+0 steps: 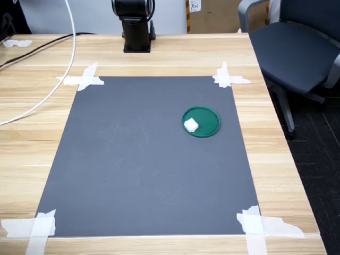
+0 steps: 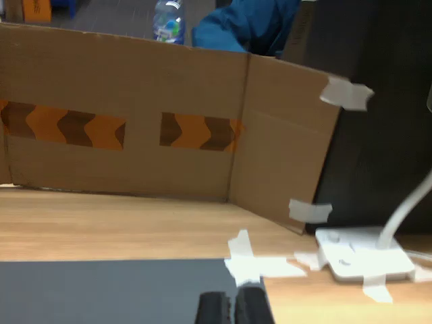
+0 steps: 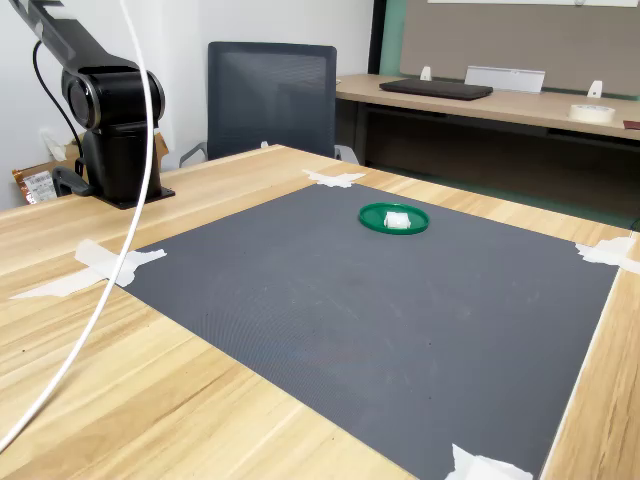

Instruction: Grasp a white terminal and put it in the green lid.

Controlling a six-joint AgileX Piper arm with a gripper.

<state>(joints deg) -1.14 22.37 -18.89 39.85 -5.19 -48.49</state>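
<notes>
On the grey mat [image 1: 138, 159] taped to the wooden counter [image 1: 159, 53], you'll find the green lid [image 1: 210, 116] toward the first exterior view's right, and the white terminal [image 1: 190, 125] already lies inside it, against the rim on that view's left side; both exterior views agree on this. Judge it as a tiny, light, stiff plastic block, likely slick, so it could skid or pop out from a hard pinch. If you had to take it again, close on two opposite flat faces, low down, with gentle force. Your gripper [image 2: 231, 307] shows only in the wrist view, its dark fingertips fully closed with nothing between them, raised well away from the lid and facing a cardboard wall [image 2: 135, 128].
</notes>
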